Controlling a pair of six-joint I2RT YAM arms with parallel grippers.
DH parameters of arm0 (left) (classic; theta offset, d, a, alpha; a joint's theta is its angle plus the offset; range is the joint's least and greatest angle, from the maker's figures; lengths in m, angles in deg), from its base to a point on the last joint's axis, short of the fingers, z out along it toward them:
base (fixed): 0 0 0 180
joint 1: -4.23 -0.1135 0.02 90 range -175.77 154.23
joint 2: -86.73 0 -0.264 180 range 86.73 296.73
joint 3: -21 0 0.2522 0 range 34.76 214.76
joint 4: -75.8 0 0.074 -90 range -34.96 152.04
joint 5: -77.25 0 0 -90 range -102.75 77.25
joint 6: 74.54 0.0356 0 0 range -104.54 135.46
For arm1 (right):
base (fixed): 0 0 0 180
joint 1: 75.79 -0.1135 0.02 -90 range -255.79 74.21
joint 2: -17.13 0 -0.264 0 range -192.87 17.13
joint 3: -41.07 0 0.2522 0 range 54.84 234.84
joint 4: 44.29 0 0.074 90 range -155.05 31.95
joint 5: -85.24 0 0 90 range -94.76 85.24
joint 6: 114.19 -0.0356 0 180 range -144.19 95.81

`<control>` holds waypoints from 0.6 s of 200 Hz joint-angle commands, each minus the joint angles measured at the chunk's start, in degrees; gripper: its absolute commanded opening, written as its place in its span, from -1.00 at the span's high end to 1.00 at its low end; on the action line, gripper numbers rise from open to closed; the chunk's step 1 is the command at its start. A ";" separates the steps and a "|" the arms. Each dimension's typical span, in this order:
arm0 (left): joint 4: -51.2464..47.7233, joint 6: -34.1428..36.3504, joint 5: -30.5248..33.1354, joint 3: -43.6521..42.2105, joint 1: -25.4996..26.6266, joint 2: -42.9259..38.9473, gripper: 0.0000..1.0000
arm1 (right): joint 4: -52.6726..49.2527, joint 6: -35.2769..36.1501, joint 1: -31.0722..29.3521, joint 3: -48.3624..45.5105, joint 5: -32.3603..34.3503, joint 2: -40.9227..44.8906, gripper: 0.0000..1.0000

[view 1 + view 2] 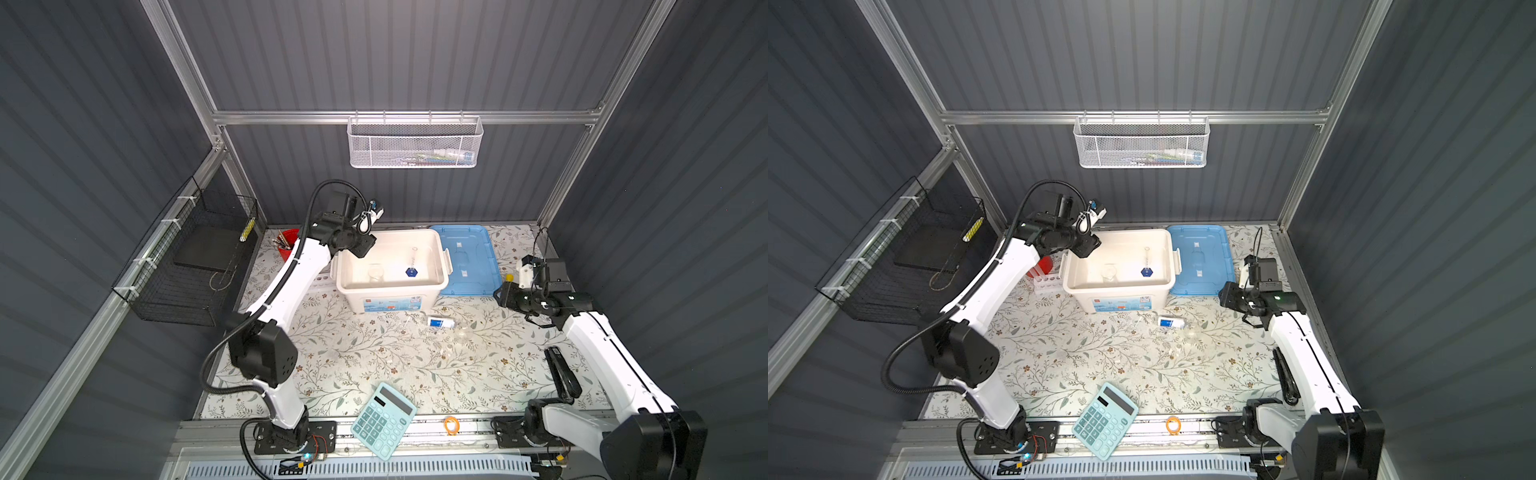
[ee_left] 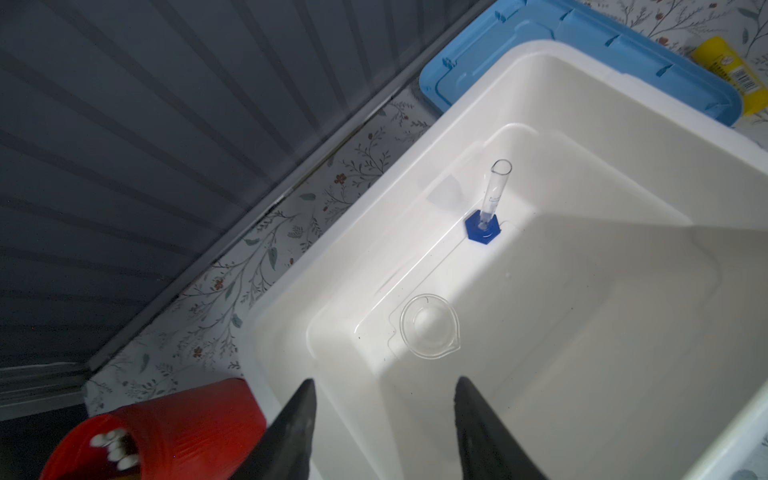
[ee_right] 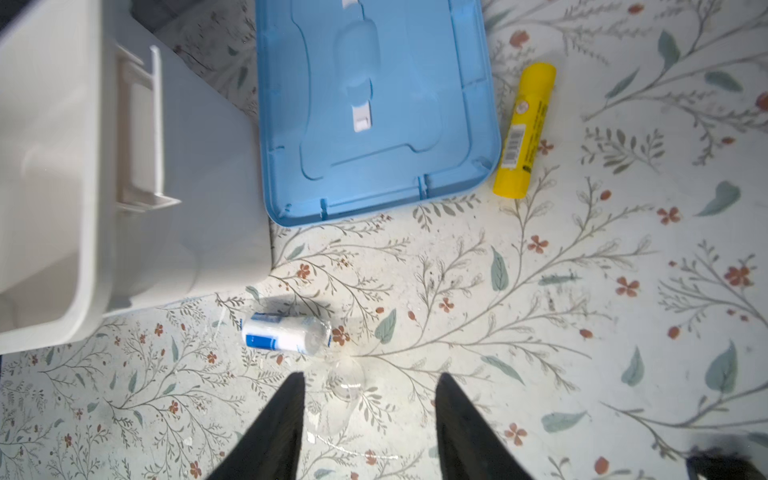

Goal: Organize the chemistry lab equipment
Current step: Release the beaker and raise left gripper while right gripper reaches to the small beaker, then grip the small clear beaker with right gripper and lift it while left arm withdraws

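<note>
Counter (image 1: 353,361) covered in a leaf-and-flower print carries everything. On its far side stands a white bin (image 1: 390,303), open, with its blue lid (image 1: 465,257) lying flat just beside its right end. A teal calculator (image 1: 384,419) rests at the near edge, partly over the rail. A red cup (image 2: 166,428) stands just beside the bin's left end.

The left fingers (image 2: 291,436) hang over that end of the bin, spread apart with nothing between them. The right fingers (image 3: 274,428) are spread too, empty, above the counter in front of the lid.

On the counter in front of the bin, a blue-white labelled object (image 3: 282,334) lies on its side. Near it lies a clear flask (image 3: 345,382), hard to make out against the print; the right wrist view shows it below and between the right fingers, not gripped.

Inside the bin, a slim cylinder (image 2: 494,195) stands upright on its blue hexagonal foot toward the right end, and a small clear beaker (image 2: 430,326) stands upright near the middle, apart from it.

A yellow glue stick (image 3: 523,129) lies just beside the lid.
</note>
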 commanded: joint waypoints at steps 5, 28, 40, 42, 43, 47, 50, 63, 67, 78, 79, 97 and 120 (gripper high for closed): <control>11.15 -4.50 -1.43 -7.06 -0.31 -8.73 -0.45 | -7.59 0.03 -0.91 0.68 1.77 -1.48 -0.04; 15.82 -6.20 -0.15 -13.14 -0.39 -14.66 -0.63 | -7.49 -0.99 -5.06 2.05 4.74 -3.40 -0.04; 17.43 -6.89 1.51 -16.06 -0.41 -17.30 -0.69 | -7.04 -1.19 -8.20 2.97 7.09 -5.28 -0.05; 17.76 -6.95 1.91 -16.62 -0.40 -17.76 -0.69 | -6.89 -1.25 -8.73 3.06 7.24 -5.64 -0.05; 17.97 -7.00 2.01 -16.89 -0.40 -18.00 -0.70 | -6.83 -1.28 -8.95 3.07 7.50 -5.81 -0.05; 18.70 -7.19 2.72 -18.03 -0.47 -18.89 -0.71 | -6.48 -1.30 -9.90 3.28 7.89 -6.58 -0.05; 19.24 -7.35 3.20 -18.84 -0.56 -19.61 -0.71 | -6.31 -1.52 -10.48 3.41 8.08 -7.25 -0.05; 21.74 -8.35 5.60 -24.03 -1.15 -22.58 -0.77 | -5.53 -2.14 -12.56 4.03 8.27 -10.27 -0.04; 22.49 -8.85 5.76 -25.30 -1.63 -23.32 -0.79 | -5.11 -2.25 -13.04 4.05 8.47 -11.15 -0.04; 24.02 -10.49 5.09 -28.25 -3.30 -25.68 -0.81 | -4.14 -2.52 -14.31 4.04 9.03 -13.49 -0.03; 24.09 -10.66 5.00 -28.47 -3.48 -25.83 -0.82 | -4.05 -2.53 -14.42 4.05 9.09 -13.74 -0.03; 24.91 -12.93 3.51 -31.84 -6.64 -28.53 -0.86 | -2.81 -2.66 -15.63 3.88 9.40 -17.00 -0.02; 26.80 -15.19 1.14 -36.03 -10.54 -31.39 -0.87 | -1.29 -2.88 -16.26 3.61 9.34 -19.95 0.02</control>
